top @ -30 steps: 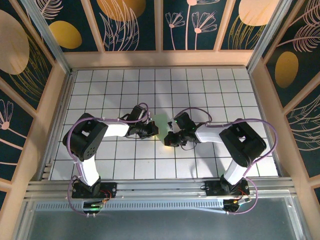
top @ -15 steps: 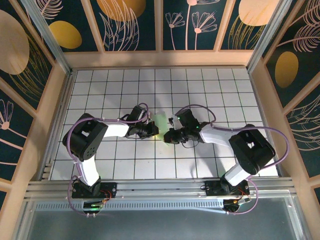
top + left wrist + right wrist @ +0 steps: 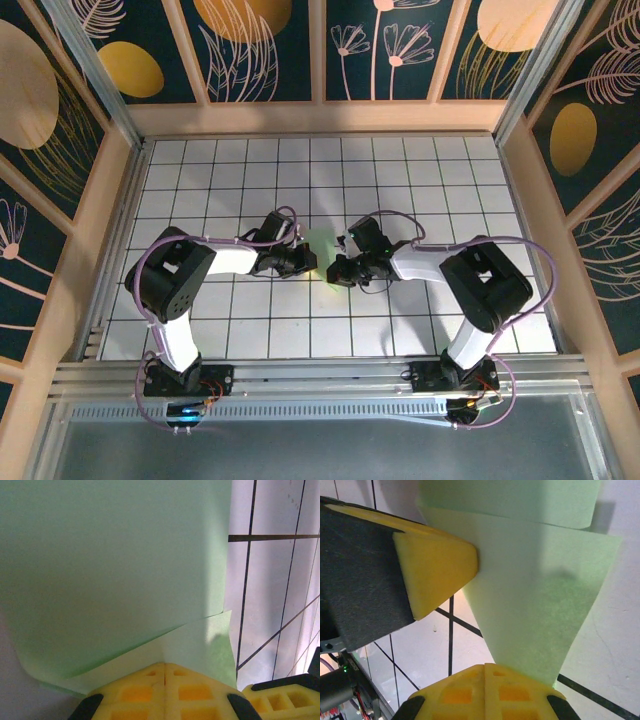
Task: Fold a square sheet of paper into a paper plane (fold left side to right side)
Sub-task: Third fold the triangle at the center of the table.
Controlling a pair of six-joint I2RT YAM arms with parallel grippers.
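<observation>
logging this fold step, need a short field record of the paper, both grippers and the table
paper: pale-green folded sheet of paper, layers overlapping, narrowing to a point at one end
position: between the two grippers, mid-table
left: left gripper shut, yellow fingertips at the paper's lower edge
right: right gripper shut, fingertips at the paper's pointed end
grip: pinching or just pressing, cannot tell
surface: white grid-tiled table
</observation>
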